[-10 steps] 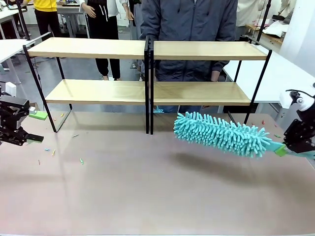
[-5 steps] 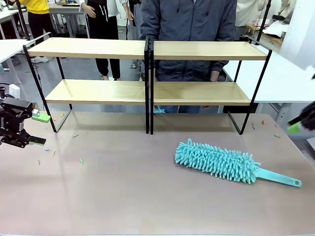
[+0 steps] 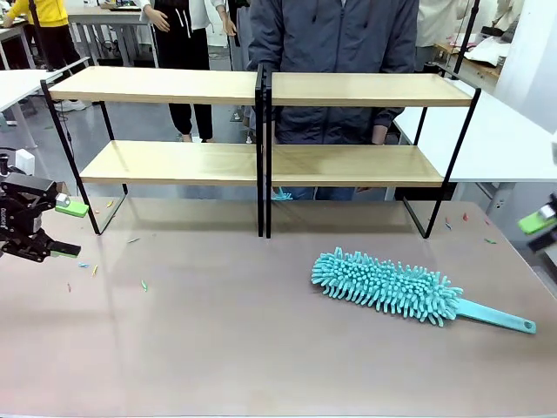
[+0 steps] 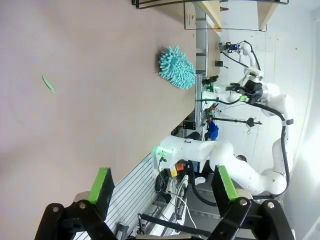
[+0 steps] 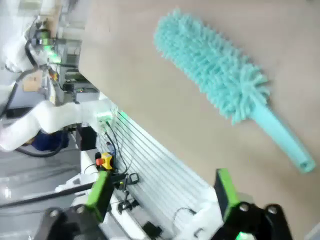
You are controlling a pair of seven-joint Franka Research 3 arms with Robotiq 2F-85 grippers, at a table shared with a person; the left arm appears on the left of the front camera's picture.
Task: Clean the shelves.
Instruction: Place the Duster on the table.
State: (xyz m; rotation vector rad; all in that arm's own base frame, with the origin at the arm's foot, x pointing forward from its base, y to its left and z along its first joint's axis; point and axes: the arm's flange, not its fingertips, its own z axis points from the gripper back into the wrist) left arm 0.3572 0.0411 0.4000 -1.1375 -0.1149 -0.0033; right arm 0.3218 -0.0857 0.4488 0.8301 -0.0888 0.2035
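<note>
The shelves (image 3: 261, 87) are two light wood racks in black frames, standing side by side along the table's far half; their corner shows in the left wrist view (image 4: 212, 7). A teal fluffy duster (image 3: 387, 287) lies flat on the table at the right, its handle pointing right. My right gripper (image 3: 540, 226) is at the right edge, above and clear of the duster. In its own view the right gripper (image 5: 162, 194) is open and empty, with the duster (image 5: 210, 70) below it. My left gripper (image 3: 68, 229) hovers open at the far left. The left gripper (image 4: 163, 184) holds nothing, and the duster (image 4: 176, 67) lies far off.
A person in a dark jacket (image 3: 335, 35) stands right behind the shelves. Small coloured scraps (image 3: 144, 284) lie on the table's left side. White tables (image 3: 505, 131) flank the work table. Bare tabletop spans the near middle.
My right gripper opened and let go of the duster, which dropped flat onto the table. The right arm drew back to the right edge. The left gripper shifted slightly.
</note>
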